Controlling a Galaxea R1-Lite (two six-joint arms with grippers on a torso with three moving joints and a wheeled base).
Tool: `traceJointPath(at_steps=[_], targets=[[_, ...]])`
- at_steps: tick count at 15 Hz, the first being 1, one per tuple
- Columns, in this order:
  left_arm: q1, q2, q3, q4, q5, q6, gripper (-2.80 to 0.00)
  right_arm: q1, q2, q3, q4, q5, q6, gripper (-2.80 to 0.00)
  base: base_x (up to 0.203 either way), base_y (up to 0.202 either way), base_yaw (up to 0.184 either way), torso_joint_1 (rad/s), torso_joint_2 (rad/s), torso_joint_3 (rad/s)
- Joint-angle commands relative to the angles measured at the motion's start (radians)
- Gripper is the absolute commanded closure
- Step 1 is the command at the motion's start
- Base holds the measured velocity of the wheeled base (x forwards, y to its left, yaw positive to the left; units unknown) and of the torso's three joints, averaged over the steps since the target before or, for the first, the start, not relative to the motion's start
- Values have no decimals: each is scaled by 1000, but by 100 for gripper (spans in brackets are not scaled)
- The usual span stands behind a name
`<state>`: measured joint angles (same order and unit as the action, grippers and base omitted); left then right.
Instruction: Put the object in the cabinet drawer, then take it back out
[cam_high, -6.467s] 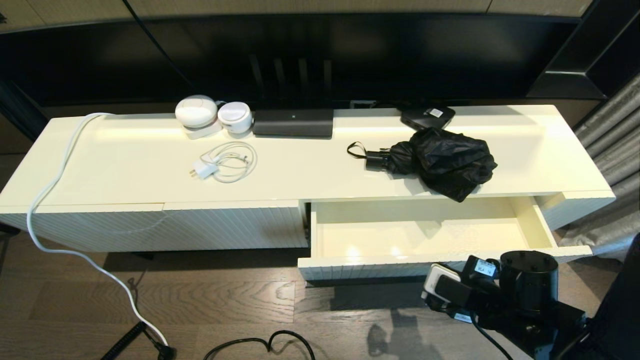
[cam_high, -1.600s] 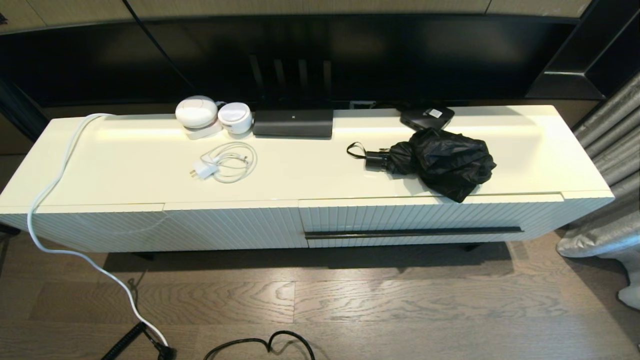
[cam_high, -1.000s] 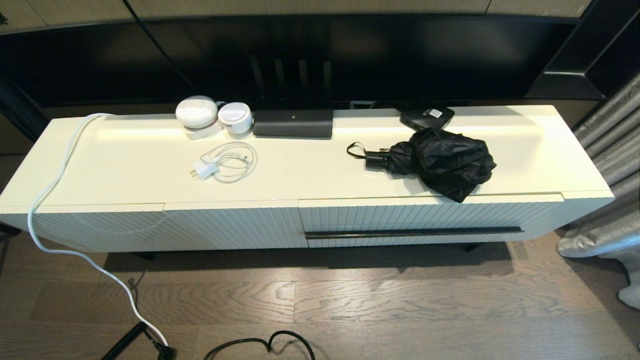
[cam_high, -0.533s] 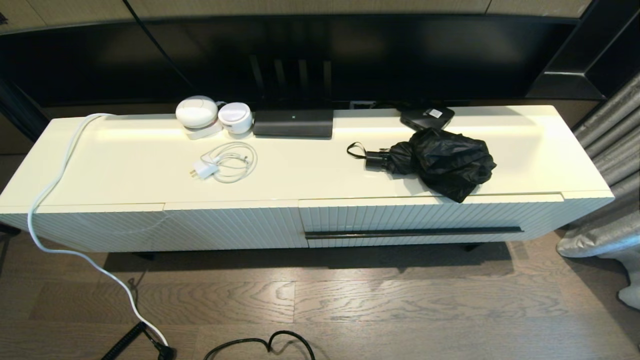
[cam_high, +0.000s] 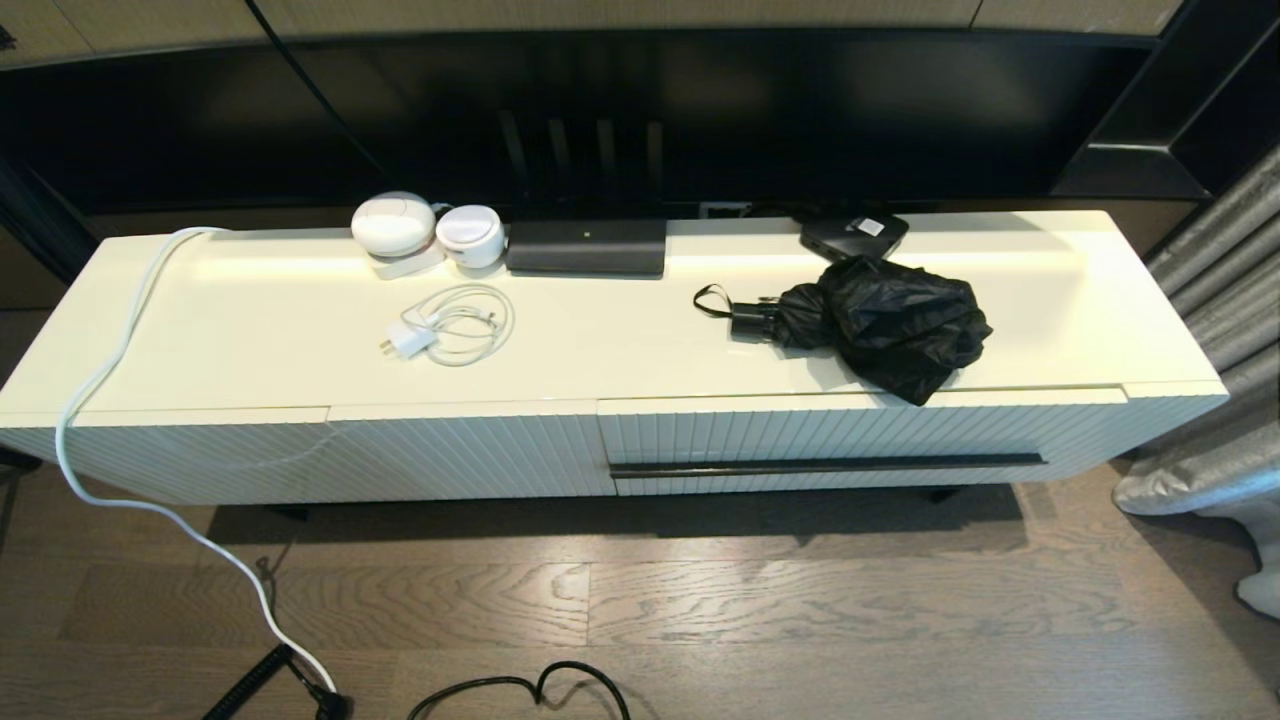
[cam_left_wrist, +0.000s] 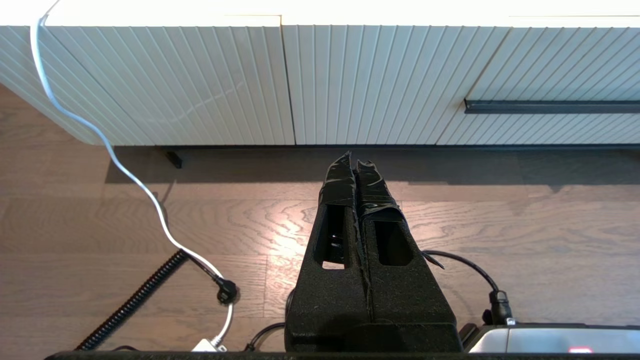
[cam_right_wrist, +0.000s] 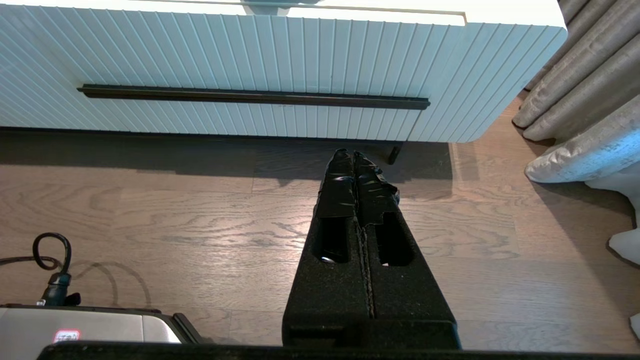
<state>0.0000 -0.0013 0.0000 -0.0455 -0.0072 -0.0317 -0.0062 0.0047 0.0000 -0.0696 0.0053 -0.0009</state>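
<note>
Both pincers hang low over the wooden floor in front of the cabinet, each with its fingers pressed together and nothing between them: the right pincer (cam_right_wrist: 355, 156) points toward the drawer (cam_high: 850, 440), well back from its long black bar handle (cam_right_wrist: 252, 96), while the left pincer (cam_left_wrist: 356, 159) faces the plain ribbed panel (cam_left_wrist: 165, 85) beside the drawer.

The drawer sits flush and closed. Above it, on the cabinet top (cam_high: 250, 340), the umbrella (cam_high: 880, 320) lies with its bunchy fabric hanging a little past the front edge, right over the drawer, its short handle and wrist loop (cam_high: 712, 298) pointing away toward the charger cable (cam_high: 455, 325).

If the drawer must be opened from here, that overhang looks like the trouble: loose fabric could sag into the gap and catch, or the umbrella could slide off onto the floor. The thin bar handle gives a closed pincer nothing to hook until it opens, so a hasty reach may simply bump the ribbed front. The slack cloth may also slip from a shallow pinch.
</note>
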Motion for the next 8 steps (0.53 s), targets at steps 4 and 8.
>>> traceJointPath(at_steps=[4, 8], targets=[[1, 1, 0, 1, 0, -1, 0, 0, 5, 29, 1, 0, 0, 0, 0, 0, 0, 0, 0, 0], [0, 1, 0, 0, 0, -1, 0, 0, 5, 29, -3, 1, 19, 0, 0, 0, 0, 0, 0, 0]])
